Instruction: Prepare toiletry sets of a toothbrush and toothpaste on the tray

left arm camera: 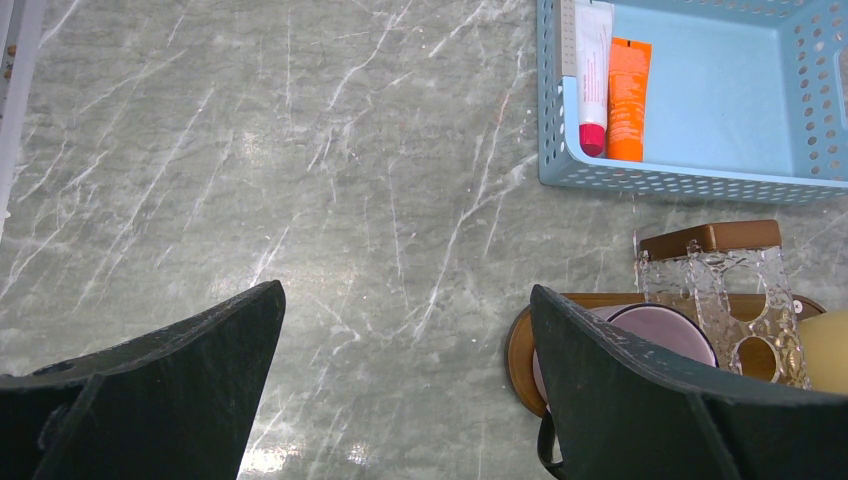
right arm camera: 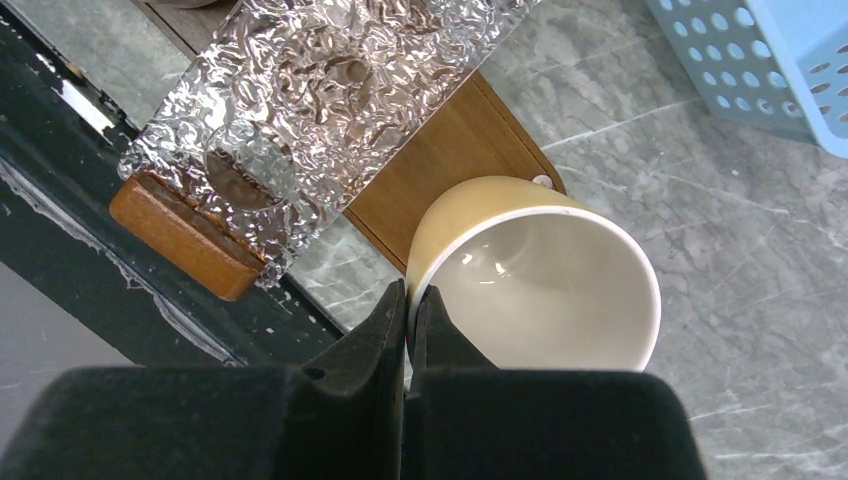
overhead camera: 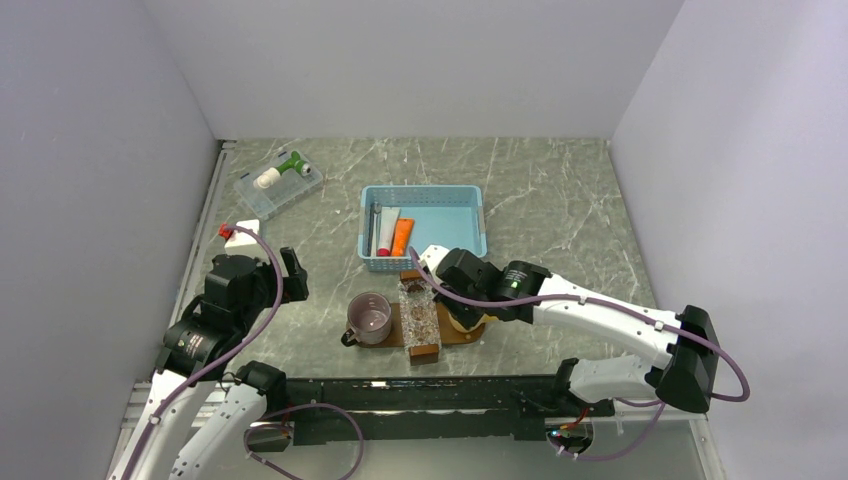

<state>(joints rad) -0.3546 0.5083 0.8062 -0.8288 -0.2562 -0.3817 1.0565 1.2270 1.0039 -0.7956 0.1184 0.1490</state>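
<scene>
Grey-green marble tabletop (overhead camera: 560, 200) with plain white walls on three sides: that is your workspace. Near its middle you have a light-blue slotted basket (overhead camera: 470, 215), and the toothpaste (left arm camera: 628, 100), the orange tube, lies inside it against the near-left corner. Touching its left side is a white tube with a red cap (left arm camera: 592, 75). Left of that, along the basket wall, you can see a thin pale stick (left arm camera: 567, 40) that looks like the toothbrush, though its head is too small to make out.

Just in front of the basket sits the tray (right arm camera: 450, 160), the dark-brown wooden board. Neither tube nor brush is on it. What it carries is a mauve mug (overhead camera: 370, 318) on the left end, a clear, bumpy glass holder with brown wooden ends (overhead camera: 420, 318) across the middle, and a yellow cup (right arm camera: 540, 270) on the right end.

Your left gripper (left arm camera: 405, 295) hangs above bare marble to the left of the tray, its jaws spread wide and holding nothing. Your right gripper (right arm camera: 408, 300) is closed tight, its tips meeting right at the near rim of the yellow cup. You cannot tell from the wrist view whether the cup's wall is pinched between them.

Far back on the left stands a clear plastic box (overhead camera: 278, 184) with a green and white item inside.
</scene>
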